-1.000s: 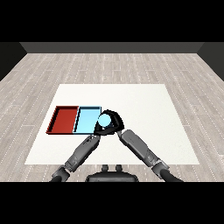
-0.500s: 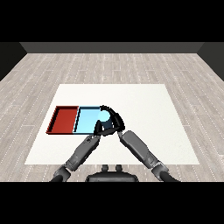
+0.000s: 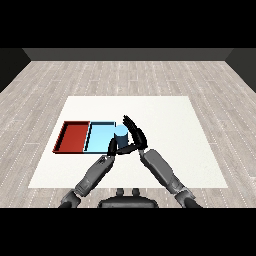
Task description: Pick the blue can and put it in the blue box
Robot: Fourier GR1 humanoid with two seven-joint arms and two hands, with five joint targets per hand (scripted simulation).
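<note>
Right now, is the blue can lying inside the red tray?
No. The blue can is at the right edge of the light blue tray, with the right hand open beside it; the red tray holds nothing.

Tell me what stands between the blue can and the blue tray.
Nothing visible does. The blue can sits in the left hand at the right edge of the blue tray. The left hand is just below the can at the tray's near right corner, not across its open floor.
</note>
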